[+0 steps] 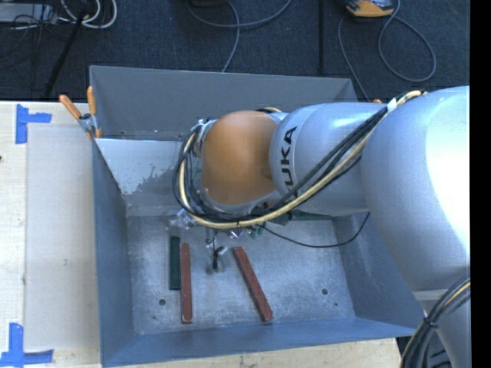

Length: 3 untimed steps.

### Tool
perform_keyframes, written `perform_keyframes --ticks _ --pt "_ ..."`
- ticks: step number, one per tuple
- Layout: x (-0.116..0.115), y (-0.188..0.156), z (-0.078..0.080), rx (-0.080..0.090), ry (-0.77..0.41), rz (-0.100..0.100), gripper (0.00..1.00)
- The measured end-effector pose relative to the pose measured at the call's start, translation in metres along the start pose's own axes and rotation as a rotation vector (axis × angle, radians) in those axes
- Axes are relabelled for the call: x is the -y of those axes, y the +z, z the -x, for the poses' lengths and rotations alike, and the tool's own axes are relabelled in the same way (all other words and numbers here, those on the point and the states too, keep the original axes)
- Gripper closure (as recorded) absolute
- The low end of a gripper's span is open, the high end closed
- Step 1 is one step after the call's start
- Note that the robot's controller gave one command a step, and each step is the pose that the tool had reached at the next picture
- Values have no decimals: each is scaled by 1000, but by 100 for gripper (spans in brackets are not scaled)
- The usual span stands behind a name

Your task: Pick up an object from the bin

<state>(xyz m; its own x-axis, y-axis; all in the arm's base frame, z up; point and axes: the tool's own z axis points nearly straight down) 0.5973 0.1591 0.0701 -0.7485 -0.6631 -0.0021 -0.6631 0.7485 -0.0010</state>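
My gripper [217, 261] reaches down from under the orange dome into the middle of the bin, its fingertips just above the floor. It sits between two reddish-brown sticks. One brown stick [186, 282] lies upright on its left, beside a shorter dark green stick [175, 263]. The other brown stick [252, 284] lies slanted on its right, its upper end close to the fingertips. Nothing shows between the fingers.
The big grey arm with its orange dome and cables covers the bin's upper middle and right side. The bin's floor shows bare along the front and at the right of the slanted stick.
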Motion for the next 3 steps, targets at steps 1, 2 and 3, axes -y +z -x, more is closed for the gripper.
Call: perform_keyframes --ticks 1,2,3 --pt "-53 -17 8 1 -595 3 0" --pt "-52 -17 8 0 -588 4 100" --pt "-52 -17 8 0 -587 4 0"
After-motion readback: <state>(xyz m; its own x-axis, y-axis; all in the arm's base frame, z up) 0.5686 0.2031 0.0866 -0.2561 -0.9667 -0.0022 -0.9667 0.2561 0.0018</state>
